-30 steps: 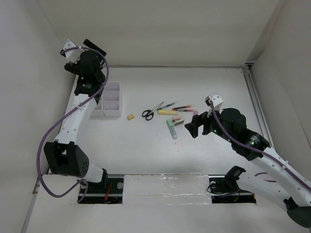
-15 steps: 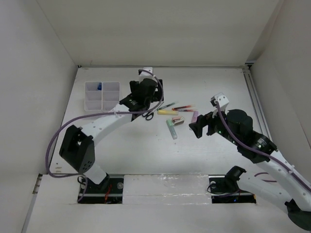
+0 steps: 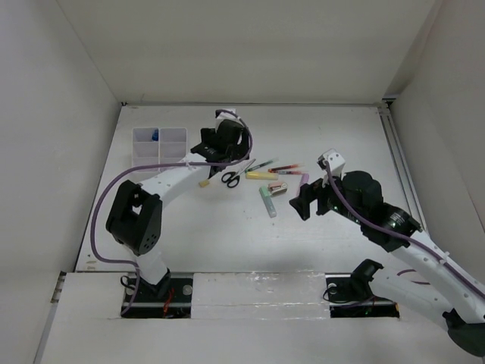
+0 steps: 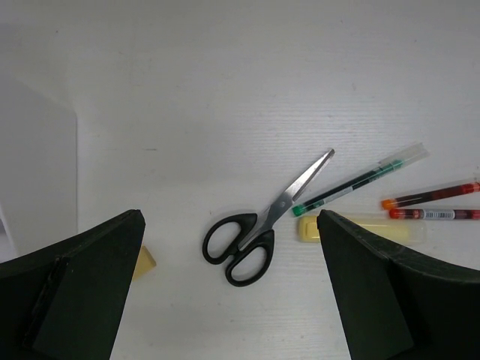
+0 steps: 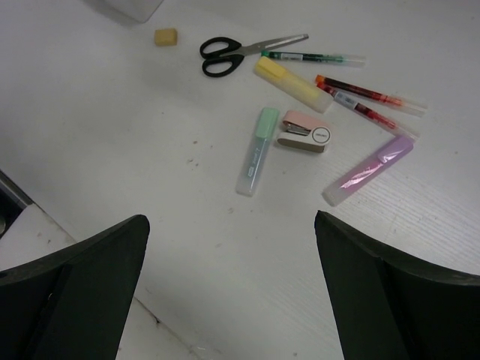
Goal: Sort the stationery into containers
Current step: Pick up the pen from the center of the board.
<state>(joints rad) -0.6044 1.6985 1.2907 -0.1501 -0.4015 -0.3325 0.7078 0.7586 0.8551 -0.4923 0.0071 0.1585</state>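
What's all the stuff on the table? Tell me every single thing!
tray: one, white, far left
bottle: one, blue cap, in the tray
eraser: one, tan, left of scissors
scissors: one, black handles, middle
green pen: one, clear and green, by scissors
red pens: two, red, right of green pen
yellow marker: one, yellow, by green pen
green marker: one, green, beside stapler
stapler: one, pink, middle
pink marker: one, pink, rightmost
left gripper: one, black, open, over scissors
right gripper: one, black, open, near markers
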